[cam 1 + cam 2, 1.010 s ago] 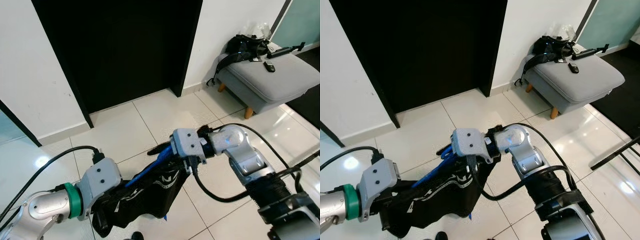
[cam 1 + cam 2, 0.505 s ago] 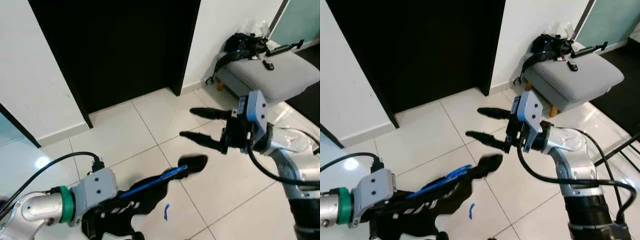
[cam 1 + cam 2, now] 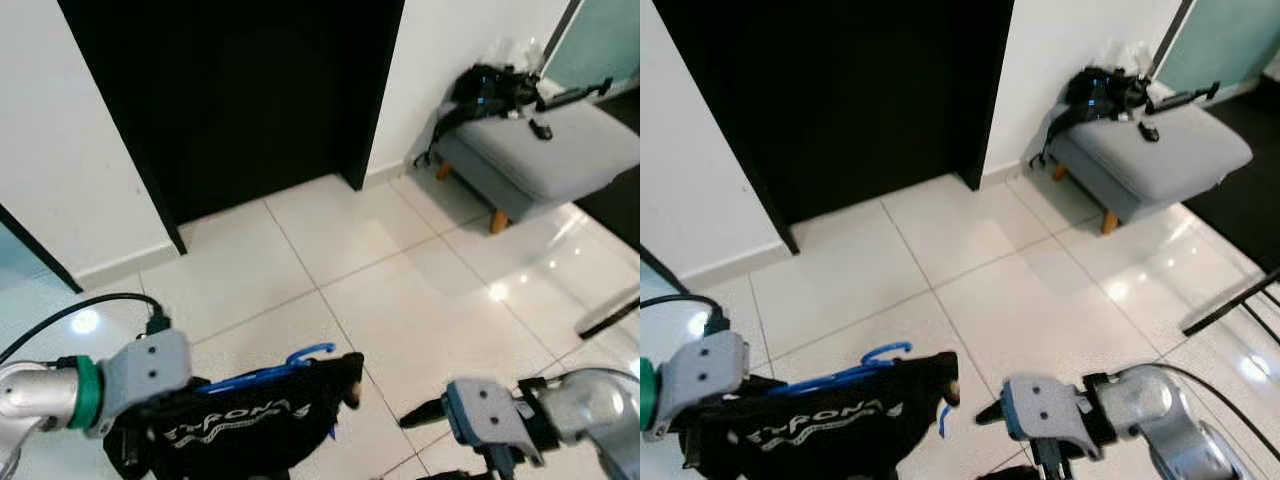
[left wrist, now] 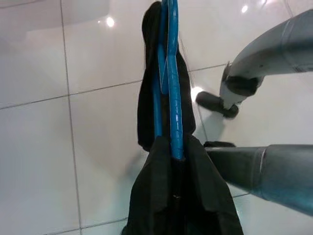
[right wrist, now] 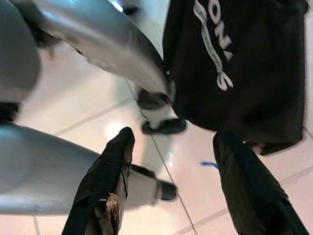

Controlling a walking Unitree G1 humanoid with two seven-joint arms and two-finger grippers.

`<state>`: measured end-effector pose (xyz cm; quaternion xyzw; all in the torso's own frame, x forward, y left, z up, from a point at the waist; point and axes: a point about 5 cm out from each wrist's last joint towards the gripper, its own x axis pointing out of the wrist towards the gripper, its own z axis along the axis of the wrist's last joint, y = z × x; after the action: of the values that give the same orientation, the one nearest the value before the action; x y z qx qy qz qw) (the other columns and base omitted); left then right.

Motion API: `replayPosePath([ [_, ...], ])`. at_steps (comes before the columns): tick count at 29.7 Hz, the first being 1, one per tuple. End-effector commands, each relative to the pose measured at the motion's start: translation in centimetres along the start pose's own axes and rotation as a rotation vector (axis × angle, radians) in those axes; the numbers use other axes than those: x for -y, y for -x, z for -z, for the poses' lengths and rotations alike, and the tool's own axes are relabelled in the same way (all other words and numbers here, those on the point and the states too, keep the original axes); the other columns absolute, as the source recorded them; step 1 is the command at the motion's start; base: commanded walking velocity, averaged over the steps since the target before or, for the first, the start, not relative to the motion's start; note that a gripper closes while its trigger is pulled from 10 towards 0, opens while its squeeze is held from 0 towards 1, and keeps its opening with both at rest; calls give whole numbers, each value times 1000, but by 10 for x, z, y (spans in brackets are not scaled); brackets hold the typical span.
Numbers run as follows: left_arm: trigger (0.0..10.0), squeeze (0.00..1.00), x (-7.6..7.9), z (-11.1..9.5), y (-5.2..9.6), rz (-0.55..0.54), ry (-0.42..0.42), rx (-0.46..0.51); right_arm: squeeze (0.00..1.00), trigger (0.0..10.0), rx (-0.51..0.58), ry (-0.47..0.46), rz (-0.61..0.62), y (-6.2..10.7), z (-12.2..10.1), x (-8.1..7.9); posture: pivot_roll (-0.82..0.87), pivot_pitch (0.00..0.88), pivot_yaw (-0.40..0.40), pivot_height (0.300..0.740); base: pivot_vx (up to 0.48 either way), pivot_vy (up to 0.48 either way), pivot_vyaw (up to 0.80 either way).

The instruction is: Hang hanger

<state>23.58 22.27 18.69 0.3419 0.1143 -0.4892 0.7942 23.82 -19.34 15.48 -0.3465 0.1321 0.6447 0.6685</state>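
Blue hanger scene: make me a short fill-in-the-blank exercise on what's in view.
1. The hanger is coloured ____.
2. The garment draped on it is ____.
3. The hanger is carried by the ____ gripper.
4. The right gripper has its fingers ____.

Missing words: blue; black; left; open

left gripper [image 4: 171, 161]: clamped, arm low | right gripper [image 5: 181, 191]: fingers spread, low

Bright glare on glossy floor tiles [image 3: 400, 300], slight motion blur.
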Motion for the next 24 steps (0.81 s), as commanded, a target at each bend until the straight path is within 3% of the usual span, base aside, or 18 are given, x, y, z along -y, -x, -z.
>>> replayPosePath([
  [1,0,0,4,2,2,18,36,23,0,10000,-15,14,64,1,7,2,-43,239,59,740,0,0,0],
  [2,0,0,5,2,4,18,50,38,0,10000,-13,1,182,7,12,12,-44,239,56,740,0,0,0],
  [3,0,0,5,2,4,18,50,38,0,10000,-13,1,182,7,12,12,-44,239,56,740,0,0,0],
  [5,0,0,8,0,3,-7,73,72,0,10000,-35,5,505,30,23,36,-49,231,54,740,0,0,0],
  [7,0,0,8,0,3,-7,73,72,0,10000,-35,5,505,30,23,36,-49,231,54,740,0,0,0],
  [8,10000,0,5,-2,-2,-60,93,95,0,10000,-13,-26,645,40,24,42,-52,228,55,740,0,0,0],
  [10,10000,0,-5,-11,-19,-245,171,158,0,10000,145,-153,829,40,16,43,-59,223,68,740,0,0,0],
  [13,10000,0,-12,-20,-39,-453,284,226,0,10000,298,-267,838,10,2,32,-64,221,82,740,0,0,0],
  [14,10000,0,-12,-20,-39,-453,284,226,0,10000,298,-267,838,10,2,32,-64,221,82,740,0,0,0],
  [15,10000,0,-12,-19,-45,-527,374,252,0,10000,349,-297,812,-10,-3,26,-65,220,94,740,0,0,0],
  [18,10000,0,-10,-17,-47,-522,440,252,0,10000,367,-300,798,-18,-5,24,-58,220,105,740,0,0,0],
  [19,10000,0,-7,-15,-51,-506,484,235,0,10000,389,-306,782,-26,-8,21,-58,220,105,740,0,0,0],
  [20,10000,0,-1,-13,-57,-544,530,230,0,10000,467,-343,761,-47,-17,17,-57,219,121,740,0,0,0],
  [24,10000,0,0,-12,-59,-616,551,241,0,10000,517,-368,759,-58,-24,15,-58,216,125,740,0,0,0],
])
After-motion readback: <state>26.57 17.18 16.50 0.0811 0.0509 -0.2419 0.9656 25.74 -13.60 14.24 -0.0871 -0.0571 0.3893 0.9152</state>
